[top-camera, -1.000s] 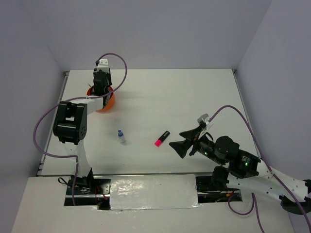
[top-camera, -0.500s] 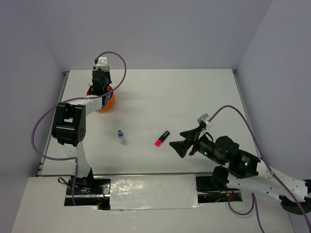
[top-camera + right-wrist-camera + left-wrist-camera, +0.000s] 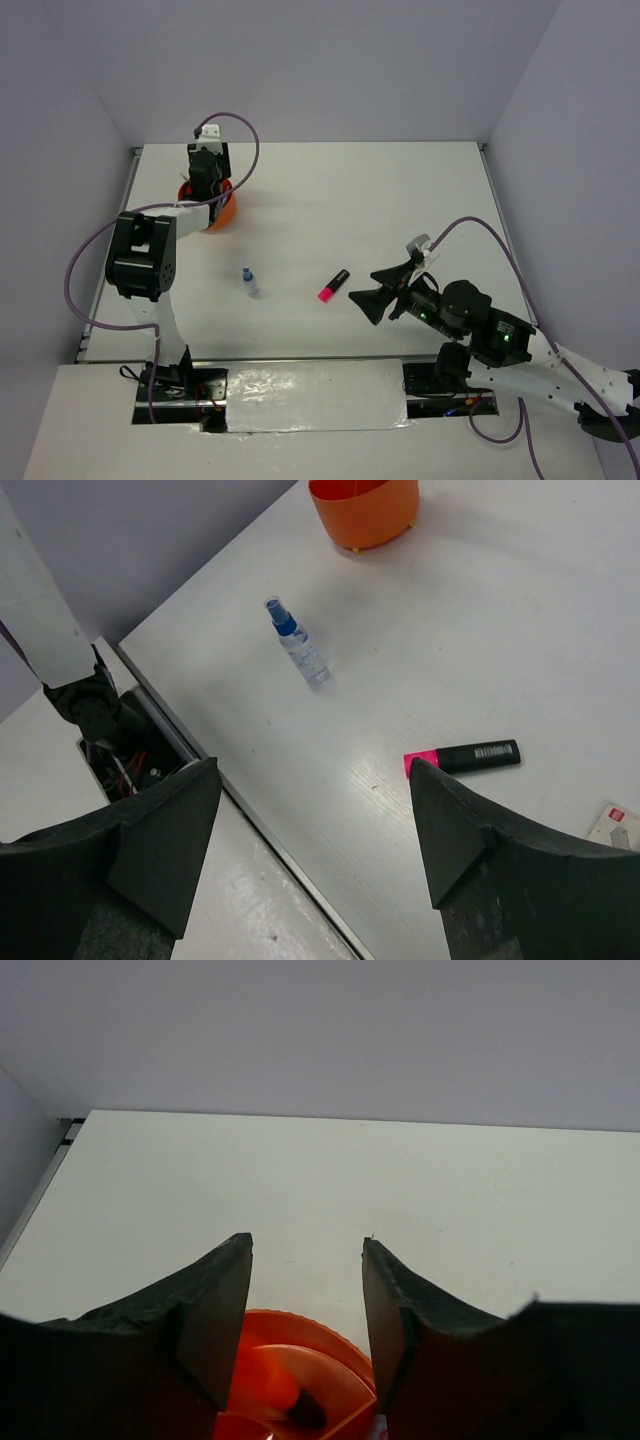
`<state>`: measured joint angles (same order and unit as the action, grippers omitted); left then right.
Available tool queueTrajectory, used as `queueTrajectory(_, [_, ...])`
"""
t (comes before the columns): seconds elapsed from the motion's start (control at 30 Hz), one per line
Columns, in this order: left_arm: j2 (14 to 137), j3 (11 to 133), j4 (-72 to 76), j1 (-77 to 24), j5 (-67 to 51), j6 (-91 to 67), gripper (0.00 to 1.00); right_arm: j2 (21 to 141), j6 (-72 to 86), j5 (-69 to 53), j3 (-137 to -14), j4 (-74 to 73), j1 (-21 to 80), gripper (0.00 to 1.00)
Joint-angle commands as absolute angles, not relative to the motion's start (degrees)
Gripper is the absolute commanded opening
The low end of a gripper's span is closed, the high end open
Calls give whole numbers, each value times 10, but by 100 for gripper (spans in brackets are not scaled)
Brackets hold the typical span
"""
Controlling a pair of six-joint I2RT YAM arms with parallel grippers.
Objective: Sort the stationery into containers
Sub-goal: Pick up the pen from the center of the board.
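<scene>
Left hand [image 3: 306, 1244], jaws parted and empty, over the orange organiser [image 3: 292, 1318] at ten o'clock — right hand [image 3: 315, 768] spread wide, empty.

1. Overhead: high behind the near edge, looking down on the whole table [image 3: 400, 200].
2. My left wrist: close over the orange organiser [image 3: 325, 1355], facing the far wall [image 3: 320, 1030].
3. My right wrist: higher, sharing organiser and highlighter [image 3: 465, 756] with overhead.
</scene>
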<state>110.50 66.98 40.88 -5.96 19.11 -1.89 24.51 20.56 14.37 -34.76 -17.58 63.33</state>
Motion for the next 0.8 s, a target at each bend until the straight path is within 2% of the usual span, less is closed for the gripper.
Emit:
queueTrajectory(0.0, [1078, 666, 459, -53, 183, -31, 61, 250, 196, 154, -354, -158, 630, 83])
queueTrajectory(0.13, [1070, 664, 460, -53, 178, -35, 70, 252, 195, 154, -353, -157, 630, 83])
queueTrajectory(0.27, [1056, 678, 440, -54, 159, -45, 74, 256, 194, 159, -351, -154, 629, 83])
queueTrajectory(0.4, [1038, 728, 386, -60, 147, -60, 99, 277, 227, 183, -338, -146, 630, 84])
queueTrajectory(0.5, [1018, 783, 320, -73, 150, -66, 99, 314, 295, 241, -338, -158, 628, 85])
queueTrajectory(0.57, [1000, 817, 251, -82, 160, -76, 99, 354, 351, 291, -349, -197, 625, 96])
queueTrajectory(0.63, [988, 891, 186, -98, 176, -102, 99, 410, 445, 328, -360, -248, 598, 100])
queueTrajectory(0.73, [994, 1040, -2, -109, 185, -161, 99, 504, 539, 311, -381, -279, 559, 100])
queueTrajectory(0.77, [996, 1077, -111, -109, 183, -178, 99, 530, 556, 309, -394, -282, 558, 100])
